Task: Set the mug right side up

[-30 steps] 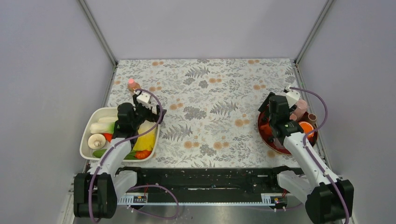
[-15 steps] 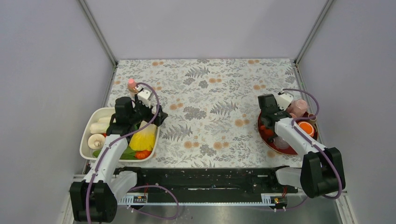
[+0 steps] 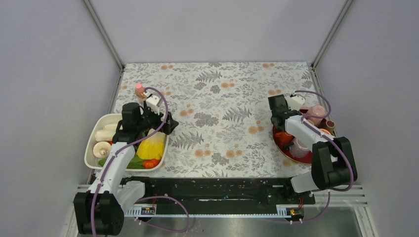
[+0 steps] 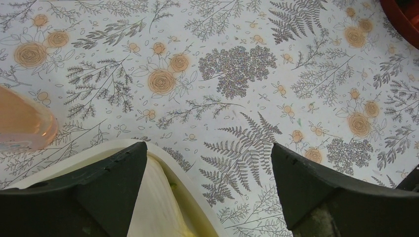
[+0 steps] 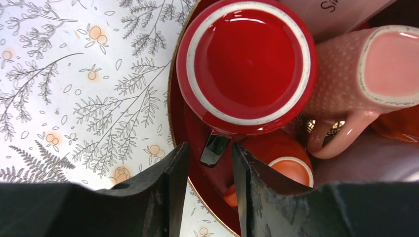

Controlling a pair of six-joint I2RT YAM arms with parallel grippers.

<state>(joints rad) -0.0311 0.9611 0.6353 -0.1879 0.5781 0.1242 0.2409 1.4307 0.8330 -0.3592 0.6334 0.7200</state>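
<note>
At the near right of the floral table (image 3: 222, 98), your right end effector (image 5: 211, 148) hangs over a red plate (image 5: 190, 126). Its fingers stand a narrow gap apart, and the dark handle (image 5: 215, 149) of the red mug (image 5: 246, 64) lies between their tips, with no clear squeeze on it. Just beyond, the mug stands upside down, base up, at the plate's left edge. A pink mug (image 5: 346, 74) lies just beside it on the right, its base also showing. An orange cup (image 5: 276, 153) sits close to the dark handle. Across the table, your left end effector (image 4: 208, 148) hovers with fingers spread wide and holding nothing, over the rim of a white tray (image 4: 185, 185) of produce, a yellow vegetable (image 3: 150, 145) among it. Farther back, a pink bottle (image 3: 140, 89) stands on the table.
</note>
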